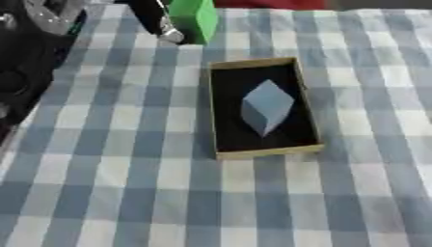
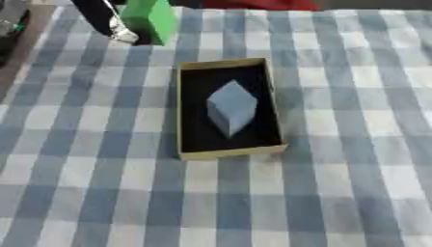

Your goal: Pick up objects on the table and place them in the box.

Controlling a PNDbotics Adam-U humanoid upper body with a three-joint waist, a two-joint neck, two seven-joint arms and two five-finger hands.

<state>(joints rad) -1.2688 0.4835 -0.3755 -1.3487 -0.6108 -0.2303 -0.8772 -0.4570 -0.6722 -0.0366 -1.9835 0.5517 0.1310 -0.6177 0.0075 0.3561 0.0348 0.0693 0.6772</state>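
Note:
A tan cardboard box [image 1: 221, 108] with a black inside lies in the middle of the checked tablecloth. A grey-blue block [image 1: 266, 107] rests inside it, turned at an angle to its sides. A green block [image 1: 195, 18] is held up in my left hand, beyond the box. My left hand [image 1: 158, 21] comes down from the top, black with a silver tip, right against the green block's left side. Most of the hand is cut off by the top edge. My right hand shows in neither view.
My left arm's black and silver bulk [image 1: 30, 53] fills the upper left, over the table's left edge. A red shape [image 1: 270, 4] lies along the far edge. The blue and white cloth [image 1: 211, 202] stretches bare in front of the box.

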